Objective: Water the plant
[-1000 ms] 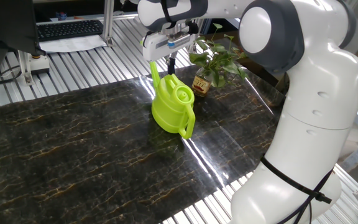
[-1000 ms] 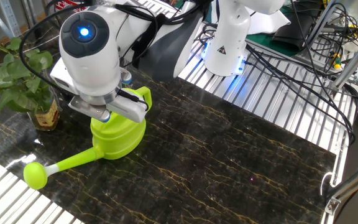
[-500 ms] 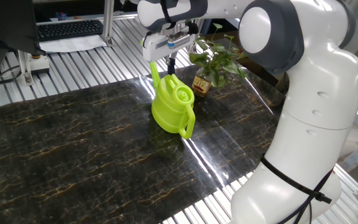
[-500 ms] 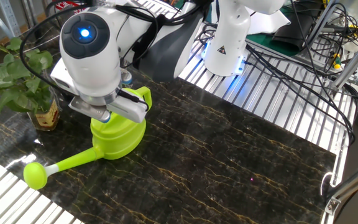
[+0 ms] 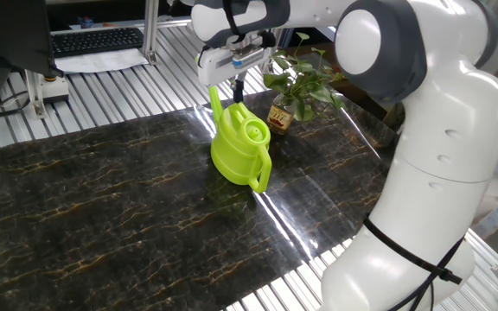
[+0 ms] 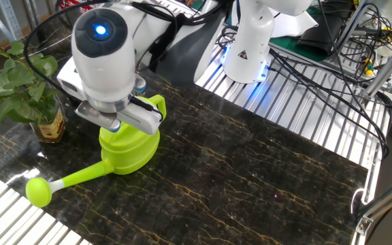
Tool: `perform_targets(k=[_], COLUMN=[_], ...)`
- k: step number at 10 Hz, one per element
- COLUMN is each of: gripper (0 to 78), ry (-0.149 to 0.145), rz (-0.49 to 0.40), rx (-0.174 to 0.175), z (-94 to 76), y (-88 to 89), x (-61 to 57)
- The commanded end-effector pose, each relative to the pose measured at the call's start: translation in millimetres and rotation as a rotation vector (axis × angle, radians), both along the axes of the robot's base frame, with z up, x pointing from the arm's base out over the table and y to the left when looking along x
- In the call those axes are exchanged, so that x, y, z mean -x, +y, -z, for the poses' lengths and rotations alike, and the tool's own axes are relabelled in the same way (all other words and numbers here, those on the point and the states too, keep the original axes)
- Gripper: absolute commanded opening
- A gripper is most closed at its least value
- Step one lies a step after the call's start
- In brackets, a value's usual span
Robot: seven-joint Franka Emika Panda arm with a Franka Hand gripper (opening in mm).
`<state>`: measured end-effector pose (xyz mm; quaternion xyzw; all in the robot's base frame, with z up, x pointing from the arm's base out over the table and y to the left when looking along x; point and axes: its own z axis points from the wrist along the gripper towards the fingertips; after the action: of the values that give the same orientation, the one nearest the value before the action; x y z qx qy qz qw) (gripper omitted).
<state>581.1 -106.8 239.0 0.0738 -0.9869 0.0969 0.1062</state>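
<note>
I've got the jaws (image 5: pixel 239 86) hanging right over the top of the lime-green watering can (image 5: pixel 240 144), dark fingertips pointing down at its upper rim, and they are shut, but whether they are pinching a thin bit of the plastic I cannot tell: one fixed view shows only a dark tip, and in the other the wrist housing blocks the fingers altogether. The can stands upright on the dark marble counter (image 5: pixel 102 199), its loop handle (image 6: pixel 156 103) poking out from behind the wrist, its long spout (image 6: pixel 80 177) slanting up above the counter and ending in a round rose (image 6: pixel 38 191) near the counter's edge. The plant (image 5: pixel 305 79), leafy vines in a little brown jar (image 5: pixel 280 115) with a yellowish label, sits just beside the can at the far right corner of the counter, apart from it, not touching as far as I can see. My read: this is the grasp on the can, nothing poured yet. To do it well I'd want a firm bite on the handle, lift straight up so the can clears the counter, swing the rose over the jar without brushing those broad leaves, then tip slowly. That jar looks light and easy to knock over.
</note>
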Motion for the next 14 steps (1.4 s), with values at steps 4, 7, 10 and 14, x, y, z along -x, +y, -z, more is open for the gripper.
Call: perform_targets(k=[4, 7, 10, 14], gripper=[0.0, 77.4, 77.4, 77.4], ry=[-0.022, -0.022, -0.022, -0.022], rz=[0.09, 0.093, 0.093, 0.093], rx=[-0.082, -0.082, -0.082, -0.082], z=[-3.4, -3.4, -3.4, -3.4], y=[-3.8, -3.9, -3.9, -3.9], x=[0.9, 0.9, 0.9, 0.9])
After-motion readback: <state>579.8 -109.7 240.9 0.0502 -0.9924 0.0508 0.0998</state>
